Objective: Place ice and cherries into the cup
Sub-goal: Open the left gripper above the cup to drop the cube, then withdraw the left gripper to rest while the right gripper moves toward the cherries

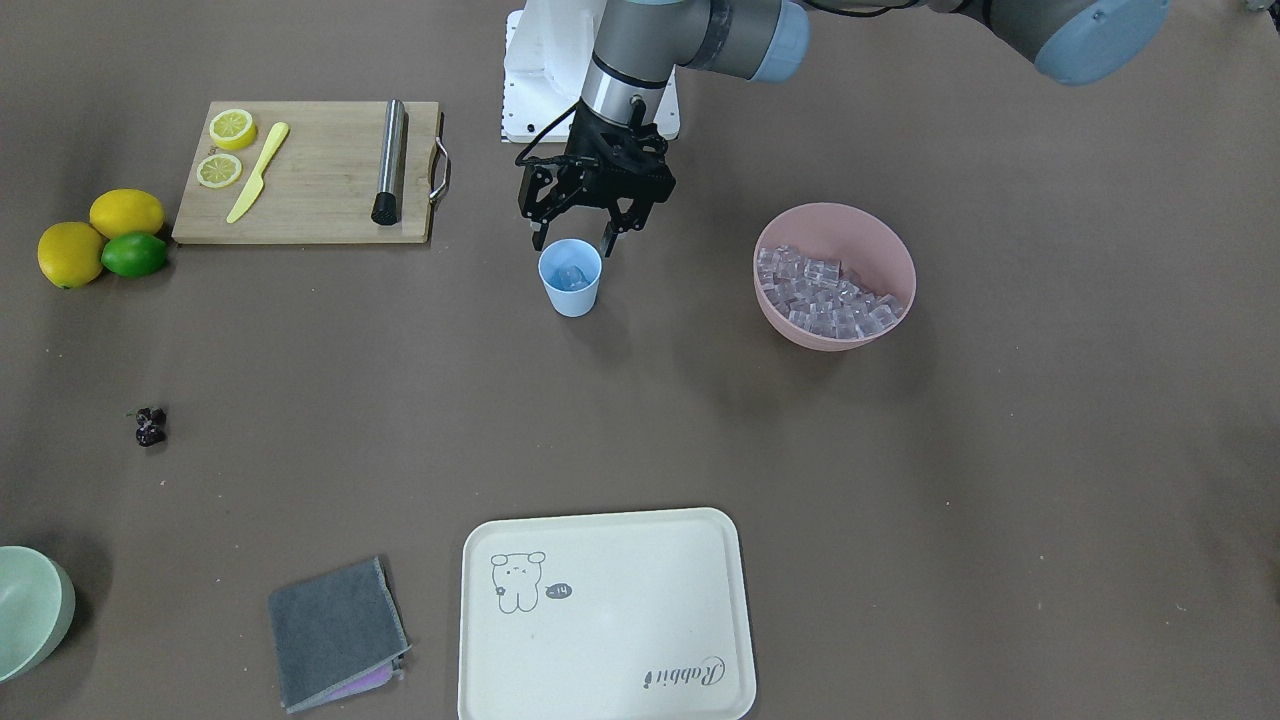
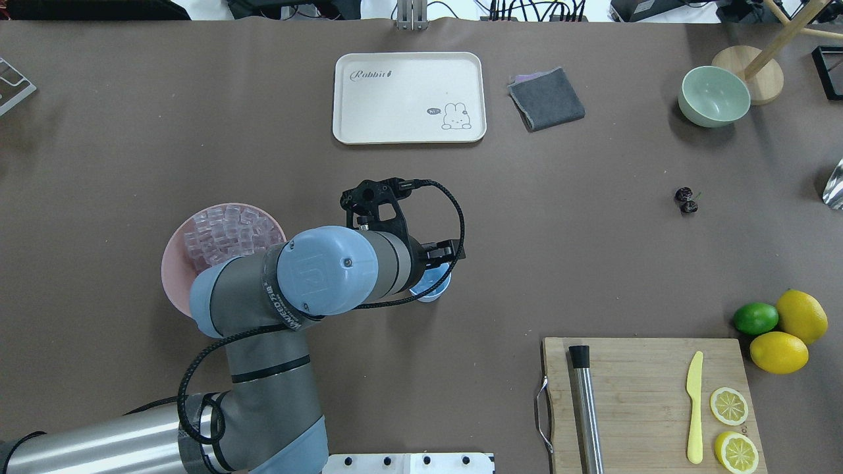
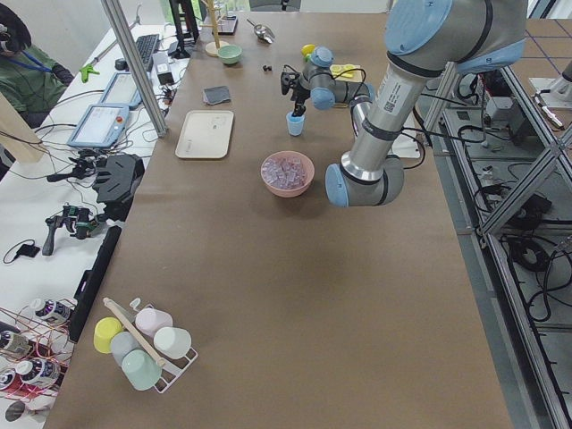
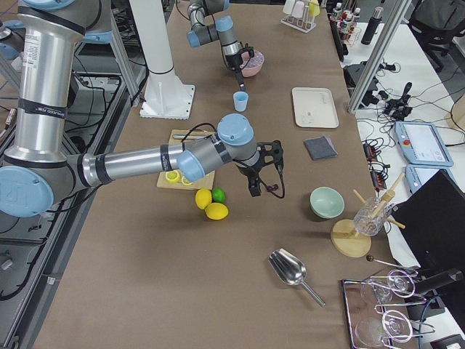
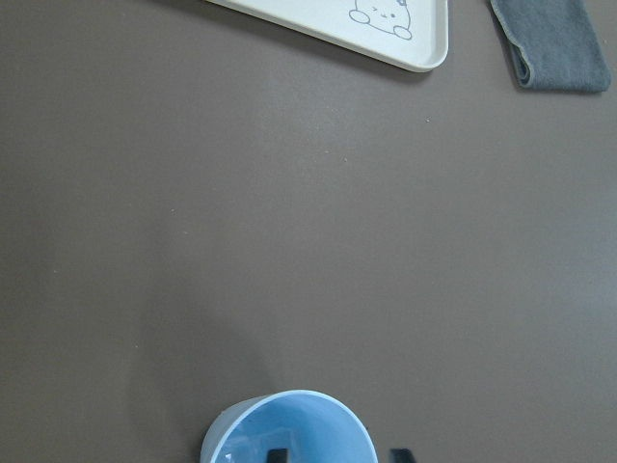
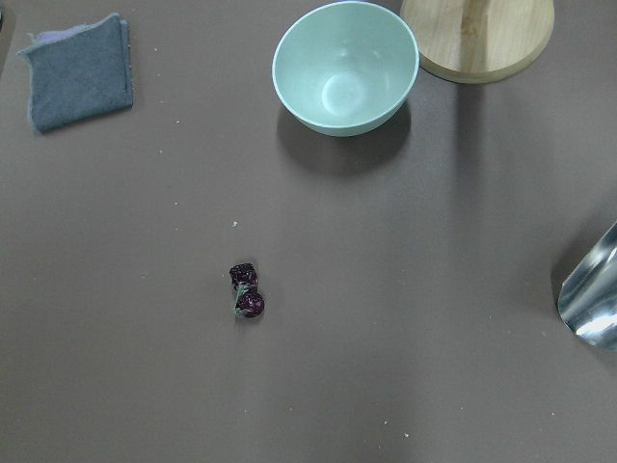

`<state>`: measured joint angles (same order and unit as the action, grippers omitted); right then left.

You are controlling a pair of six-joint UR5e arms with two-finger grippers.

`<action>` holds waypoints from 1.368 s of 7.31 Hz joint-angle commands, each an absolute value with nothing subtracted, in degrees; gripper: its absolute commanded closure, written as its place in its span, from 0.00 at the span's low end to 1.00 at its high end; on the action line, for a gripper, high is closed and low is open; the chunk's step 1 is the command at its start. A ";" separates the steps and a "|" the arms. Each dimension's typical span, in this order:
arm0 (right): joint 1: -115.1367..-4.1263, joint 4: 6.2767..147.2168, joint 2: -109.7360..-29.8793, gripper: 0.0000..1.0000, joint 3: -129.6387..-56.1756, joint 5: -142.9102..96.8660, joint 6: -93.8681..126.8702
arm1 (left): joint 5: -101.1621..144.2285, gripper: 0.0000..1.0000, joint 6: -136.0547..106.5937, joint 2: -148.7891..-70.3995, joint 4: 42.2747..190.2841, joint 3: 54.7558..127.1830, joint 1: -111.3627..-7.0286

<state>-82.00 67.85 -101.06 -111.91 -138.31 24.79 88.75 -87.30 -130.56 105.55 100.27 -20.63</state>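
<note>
The light-blue cup [image 1: 571, 280] stands mid-table with one clear ice cube [image 1: 569, 274] inside. My left gripper [image 1: 572, 240] hangs just above its rim, open and empty; one tip shows over the cup [image 5: 289, 432] and the other to the right of it in the left wrist view. The arm hides most of the cup [image 2: 435, 290] from overhead. More ice [image 1: 828, 294] fills the pink bowl [image 1: 890, 245]. The dark cherries [image 1: 150, 427] lie alone on the table and also show in the right wrist view [image 6: 247, 292]. My right gripper [image 4: 259, 183] shows only in the right side view, hovering; it is open.
A cutting board [image 1: 310, 200] holds lemon slices, a yellow knife and a steel muddler. Two lemons and a lime [image 1: 134, 255] lie beside it. A cream tray [image 1: 600, 640], a grey cloth [image 1: 335, 630] and a pale green bowl [image 1: 30, 610] line the far side. A metal scoop [image 6: 593, 294] lies near the cherries.
</note>
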 commanded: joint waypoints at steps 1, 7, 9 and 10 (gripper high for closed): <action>-81.57 67.94 -100.73 0.00 -113.02 -138.34 27.05 | 88.94 0.03 -85.71 -126.33 104.86 105.43 -20.83; -52.62 68.11 -91.08 0.00 -121.90 -118.26 63.13 | 101.48 0.02 -54.05 -113.34 68.31 129.78 -33.97; -41.54 68.81 -86.42 0.00 -121.90 -106.67 71.95 | 108.06 0.02 -38.92 -102.61 68.38 133.58 -43.28; -39.57 70.30 -85.00 0.00 -121.90 -104.52 73.03 | 114.89 0.02 -31.28 -96.65 68.38 132.90 -50.03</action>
